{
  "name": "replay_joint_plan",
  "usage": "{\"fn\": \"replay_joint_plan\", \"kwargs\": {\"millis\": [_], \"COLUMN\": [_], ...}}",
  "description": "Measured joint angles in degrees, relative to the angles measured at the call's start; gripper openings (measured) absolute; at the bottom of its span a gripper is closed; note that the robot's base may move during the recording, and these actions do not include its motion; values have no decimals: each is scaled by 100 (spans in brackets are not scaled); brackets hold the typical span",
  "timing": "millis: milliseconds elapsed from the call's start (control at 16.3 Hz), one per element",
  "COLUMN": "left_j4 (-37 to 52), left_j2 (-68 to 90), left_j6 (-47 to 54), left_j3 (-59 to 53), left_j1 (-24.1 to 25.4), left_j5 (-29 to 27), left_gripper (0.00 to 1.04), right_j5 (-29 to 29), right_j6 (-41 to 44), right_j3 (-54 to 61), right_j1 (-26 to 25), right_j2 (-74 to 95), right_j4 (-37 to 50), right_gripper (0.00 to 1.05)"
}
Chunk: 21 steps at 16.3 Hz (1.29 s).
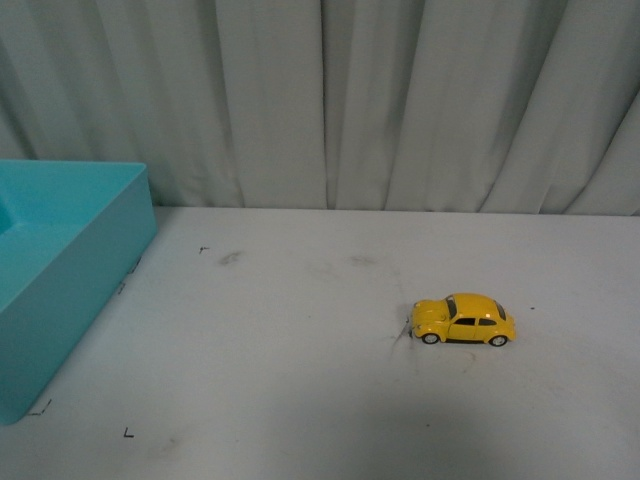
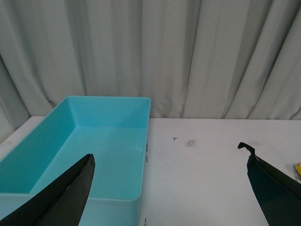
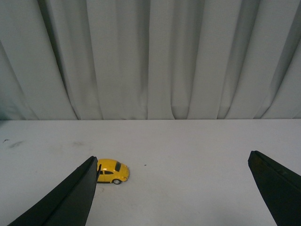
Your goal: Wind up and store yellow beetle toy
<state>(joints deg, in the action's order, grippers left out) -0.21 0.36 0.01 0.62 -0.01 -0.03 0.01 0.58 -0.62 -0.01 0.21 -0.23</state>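
Note:
The yellow beetle toy stands on its wheels on the white table, right of centre in the front view, side-on. It shows in the right wrist view, partly behind one black finger. A sliver of it shows at the edge of the left wrist view. My right gripper is open and empty, well short of the toy. My left gripper is open and empty, above the table beside the turquoise bin. Neither arm shows in the front view.
The turquoise bin is open-topped and empty, at the table's left. A pale pleated curtain hangs behind the table's far edge. Small black marks and smudges dot the tabletop.

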Motion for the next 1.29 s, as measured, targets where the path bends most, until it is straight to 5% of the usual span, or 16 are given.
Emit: {"fn": "replay_joint_plan", "kwargs": {"millis": [1291], "left_j4": [2], "left_j2": [0], "left_j6": [0], "left_j3": [0], "left_j1": [0], "left_j5": [0], "left_gripper": [98], "right_j5": [0], "right_j6": [0], "right_j3": [0], "right_j1": [0], "right_j2": [0], "right_j4": [-2], "right_gripper": [98]}}
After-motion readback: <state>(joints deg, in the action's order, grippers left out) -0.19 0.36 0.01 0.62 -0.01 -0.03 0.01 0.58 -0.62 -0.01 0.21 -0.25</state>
